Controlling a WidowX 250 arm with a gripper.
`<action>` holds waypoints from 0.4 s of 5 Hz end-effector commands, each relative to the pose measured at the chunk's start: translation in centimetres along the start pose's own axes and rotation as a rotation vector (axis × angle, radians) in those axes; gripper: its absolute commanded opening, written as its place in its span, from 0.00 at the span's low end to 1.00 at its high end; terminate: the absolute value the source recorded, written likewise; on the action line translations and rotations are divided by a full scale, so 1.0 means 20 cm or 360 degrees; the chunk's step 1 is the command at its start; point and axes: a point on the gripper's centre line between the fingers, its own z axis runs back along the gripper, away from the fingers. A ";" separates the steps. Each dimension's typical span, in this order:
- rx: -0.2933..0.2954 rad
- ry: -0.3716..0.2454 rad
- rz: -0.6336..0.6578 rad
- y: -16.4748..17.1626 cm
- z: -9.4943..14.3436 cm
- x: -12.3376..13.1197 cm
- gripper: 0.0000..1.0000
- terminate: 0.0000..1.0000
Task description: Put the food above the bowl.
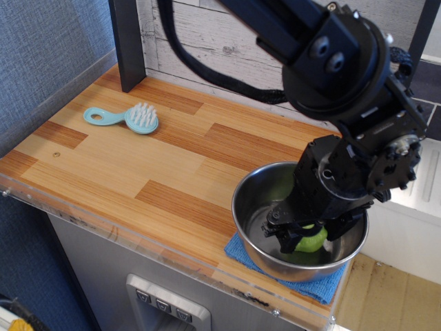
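Surface: wooden counter [138, 158] against a whitewashed plank wall.
Bowl [256, 200]: at 5 o'clock on the counter — resting on a blue cloth [241, 252].
Food [311, 239]: inside the bowl, partly hidden.
Gripper [302, 234]: down in the bowl, fingers either side of the food — whether clamped, cannot tell.
Brush [124, 118]: at 10 o'clock, well apart.

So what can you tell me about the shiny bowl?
The bowl is big, round and looks like shiny metal, with a rolled rim. It stands upright at the near right corner of the wooden table, on a blue cloth that peeks out underneath. Inside lies the green food, and the black gripper reaches down into the bowl around it.
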 end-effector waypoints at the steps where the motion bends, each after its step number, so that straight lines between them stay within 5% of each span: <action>1: -0.0011 -0.0047 -0.0005 0.02 0.04 0.01 0.00 0.00; 2: -0.0015 -0.0109 -0.0017 0.02 0.11 0.05 0.00 0.00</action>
